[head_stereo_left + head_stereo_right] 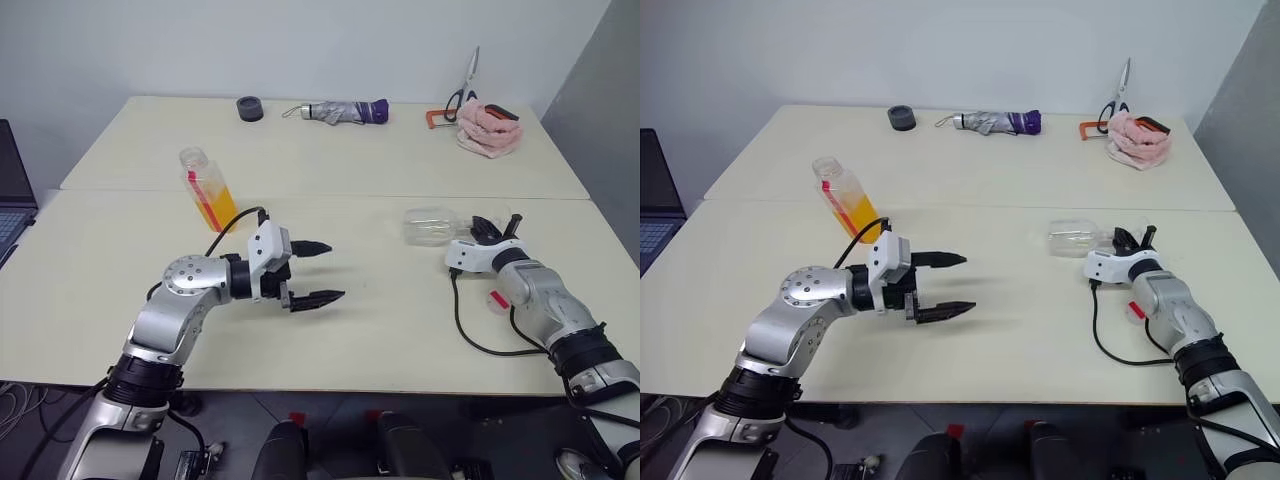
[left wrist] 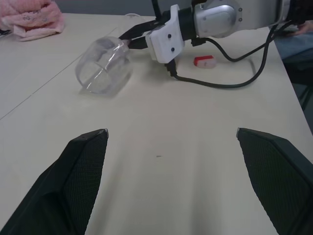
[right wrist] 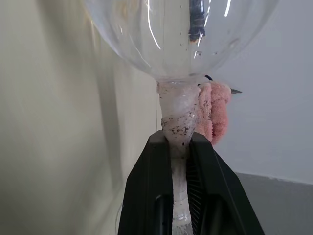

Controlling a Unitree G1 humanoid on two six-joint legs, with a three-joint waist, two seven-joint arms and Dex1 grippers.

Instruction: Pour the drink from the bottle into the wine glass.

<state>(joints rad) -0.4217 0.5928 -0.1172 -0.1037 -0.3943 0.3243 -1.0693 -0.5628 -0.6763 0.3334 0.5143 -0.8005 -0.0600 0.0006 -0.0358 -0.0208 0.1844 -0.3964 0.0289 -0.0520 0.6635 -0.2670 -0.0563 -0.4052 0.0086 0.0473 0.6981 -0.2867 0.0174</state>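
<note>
The wine glass (image 1: 432,225) lies on its side on the table, right of centre, bowl pointing left. My right gripper (image 1: 487,230) is shut on its stem (image 3: 178,132); the right wrist view shows both fingers pressed against the stem just below the bowl (image 3: 181,34). The bottle (image 1: 208,190) stands at the left, leaning slightly, about half full of the orange drink (image 1: 217,210), with no cap on its neck. My left gripper (image 1: 318,272) hovers over the table in front of the bottle, open and empty, pointing right towards the glass (image 2: 103,66).
A small red-and-white cap (image 1: 497,299) lies beside my right forearm. Along the far table edge are a black round object (image 1: 250,108), a folded umbrella (image 1: 340,111), scissors (image 1: 466,88), a red clamp (image 1: 437,118) and a pink cloth (image 1: 488,130). A laptop (image 1: 12,195) sits at far left.
</note>
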